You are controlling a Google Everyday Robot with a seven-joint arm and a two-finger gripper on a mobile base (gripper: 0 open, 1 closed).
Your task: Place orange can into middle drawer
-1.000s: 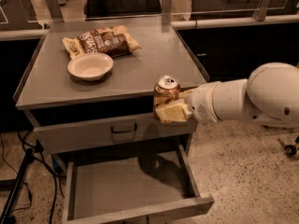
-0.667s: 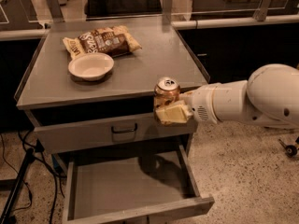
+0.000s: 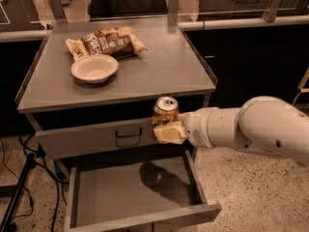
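Note:
The orange can (image 3: 165, 111) is upright with its silver top showing, held in my gripper (image 3: 166, 128), which is shut on its lower half. The can hangs in front of the cabinet's front edge, above the right part of the open middle drawer (image 3: 130, 190). The drawer is pulled out, with a bare grey floor and low walls; the can and arm cast a shadow on it. My white arm (image 3: 251, 129) reaches in from the right.
A closed grey drawer front with a dark loop handle (image 3: 128, 135) sits just left of the can. On the cabinet top (image 3: 164, 66) lie a white bowl (image 3: 94, 67) and a brown-and-cream snack bag (image 3: 106, 42). Cables and a stand leg (image 3: 19, 187) are at the left.
The can and gripper have shifted slightly down, toward the drawer opening. The grip has not changed.

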